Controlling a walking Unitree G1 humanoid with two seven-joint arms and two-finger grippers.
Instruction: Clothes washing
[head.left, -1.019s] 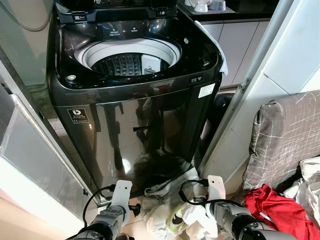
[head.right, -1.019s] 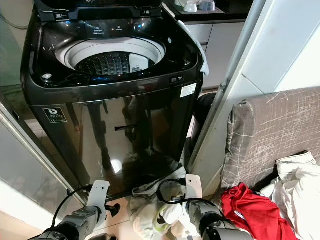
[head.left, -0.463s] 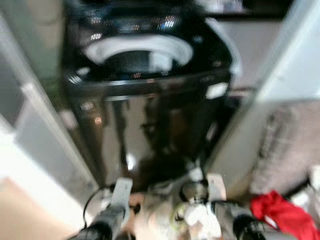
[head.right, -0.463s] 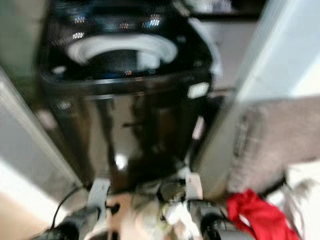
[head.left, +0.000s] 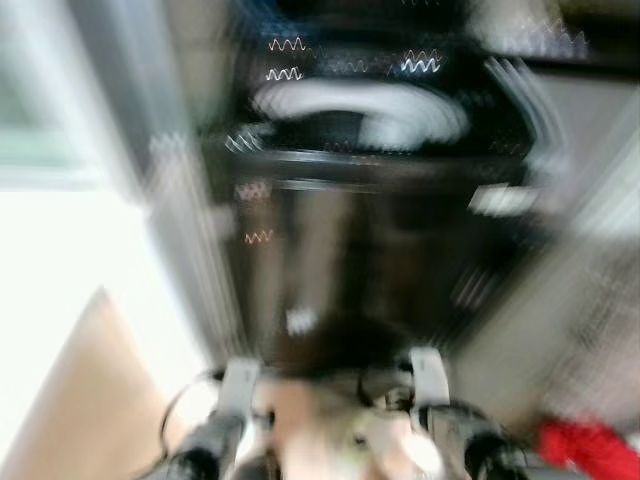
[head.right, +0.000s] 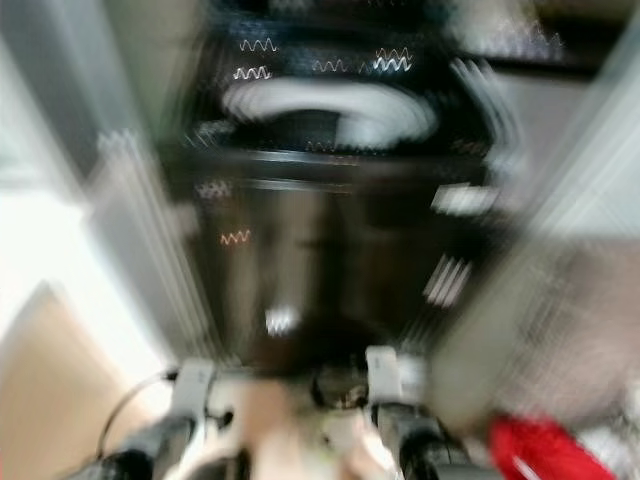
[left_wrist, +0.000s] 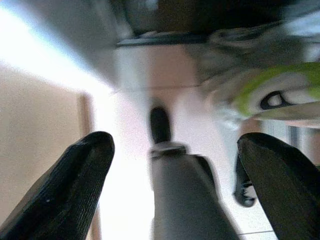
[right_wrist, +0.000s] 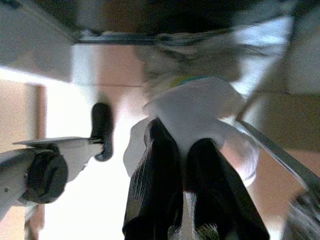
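Looming ahead through heavy motion blur, the dark top-loading washing machine (head.left: 370, 190) stands with its pale tub ring showing; any lettering is unreadable. Low before it, the right end effector (right_wrist: 182, 165) pinches a white garment (right_wrist: 200, 107), fingers nearly together. The left end effector (left_wrist: 172, 165) hangs spread wide above pale floor (left_wrist: 125, 200), beside the green-printed cloth (left_wrist: 270, 95). A red garment (head.left: 590, 445) lies at far right.

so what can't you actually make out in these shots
- Head views: motion blur smears the black top-loading washing machine; panel text and drum contents unreadable.
- Red cloth: blurred, cut off by the frame edge.
- Right wrist view: the right hand covers part of the white crumpled garment.
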